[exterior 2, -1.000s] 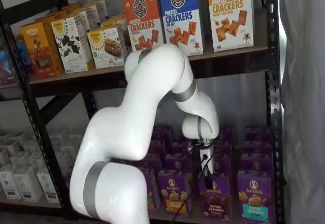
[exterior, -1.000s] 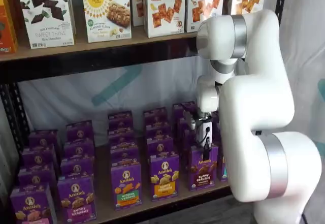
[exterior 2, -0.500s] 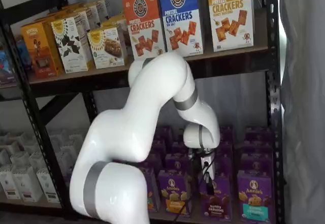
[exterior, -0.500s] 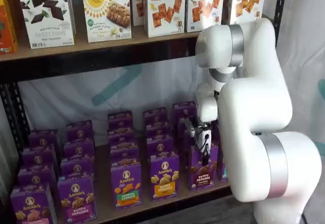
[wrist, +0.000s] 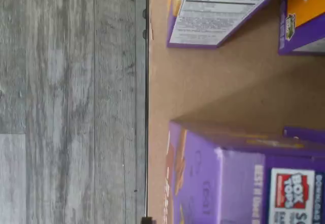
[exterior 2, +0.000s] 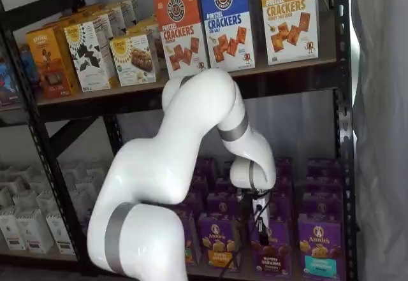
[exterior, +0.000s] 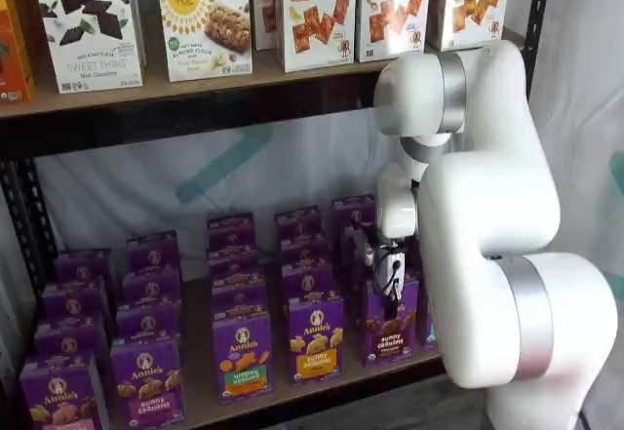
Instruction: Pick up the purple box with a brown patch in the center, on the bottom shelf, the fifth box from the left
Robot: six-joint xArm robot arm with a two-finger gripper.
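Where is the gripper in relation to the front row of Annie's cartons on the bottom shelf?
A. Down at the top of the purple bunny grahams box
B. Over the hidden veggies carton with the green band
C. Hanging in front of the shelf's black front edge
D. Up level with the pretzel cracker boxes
A: in both shelf views the gripper sits at the top of the purple bunny grahams box on the bottom shelf.

Purple box (exterior: 388,321): printed paperboard carton, slight sheen. Bottom shelf (wrist: 213,92): tan wooden board, matt, smooth, with a thin dark metal front edge. Rack upright (exterior 2: 341,102): black painted metal, matt. Arm (exterior: 487,215): glossy white plastic shell with brushed silver metal bands. Floor (wrist: 66,102): grey wood-grain planks, matt. Backdrop (exterior: 195,186): pale creased cloth.
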